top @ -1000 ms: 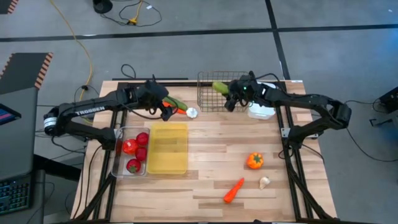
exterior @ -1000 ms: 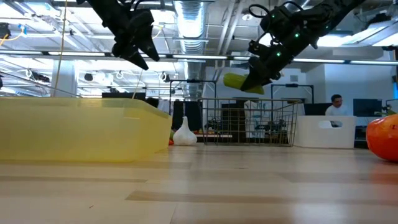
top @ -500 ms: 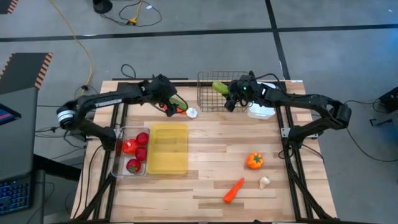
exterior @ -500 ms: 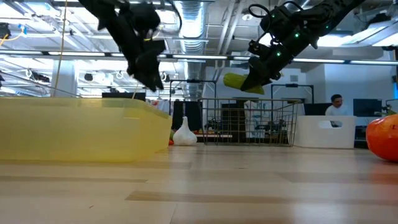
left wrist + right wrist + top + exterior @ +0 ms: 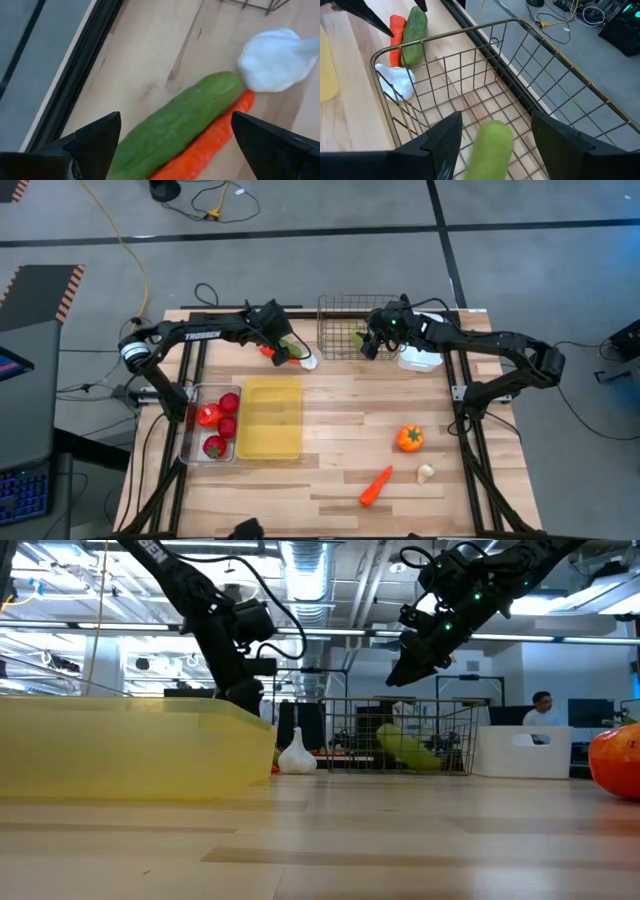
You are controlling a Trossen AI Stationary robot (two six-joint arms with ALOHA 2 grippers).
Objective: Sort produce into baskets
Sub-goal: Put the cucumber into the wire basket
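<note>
Two grippers are in play on my feed. My right gripper (image 5: 367,343) hangs over the wire basket (image 5: 335,308) at the far edge of the table with its fingers spread apart and nothing between them. A yellow-green cucumber (image 5: 408,750) sits inside that basket, below the fingers and clear of them; from the wrist cam it's a plump pale green blur (image 5: 489,145) on the mesh floor.

My left gripper (image 5: 283,346) is spread wide too, down low just left of the basket, straddling a darker green cucumber (image 5: 177,125) without touching it as far as I can see. That one lies flat on the wood, pressed side by side against an orange carrot (image 5: 205,146), and a white garlic piece (image 5: 275,60) sits at their tips.

Red tomatoes (image 5: 217,420) fill the clear bin (image 5: 190,450). Next to it is the yellow tray (image 5: 270,418).
</note>
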